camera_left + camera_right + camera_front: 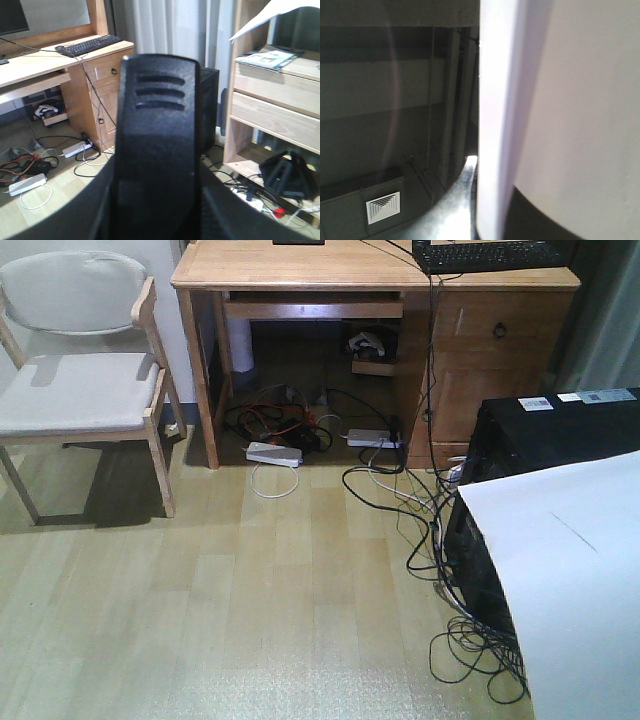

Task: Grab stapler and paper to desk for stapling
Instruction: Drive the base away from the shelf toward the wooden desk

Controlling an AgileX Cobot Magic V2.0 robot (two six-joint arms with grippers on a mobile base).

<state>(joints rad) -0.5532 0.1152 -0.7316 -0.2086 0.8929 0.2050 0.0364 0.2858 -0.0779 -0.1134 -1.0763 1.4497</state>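
Observation:
The black stapler (157, 125) fills the middle of the left wrist view, its ribbed end pointing up. My left gripper (157, 205) is shut on it, with a dark finger (92, 217) on either side. The white paper (575, 580), with a faint crease, hangs in the air at the lower right of the front view. In the right wrist view the paper (580, 100) stands almost edge-on, and my right gripper (490, 212) is shut on its lower edge. The light wood desk (300, 270) lies ahead across the floor, and the same desk (30, 62) shows at the left of the left wrist view.
A wooden chair (80, 370) stands left of the desk. Power strips and tangled cables (300, 435) lie under the desk and trail across the floor. A black computer tower (540, 430) sits behind the paper. A keyboard (490, 255) is on the desk. A wooden shelf unit (270, 105) is to the right.

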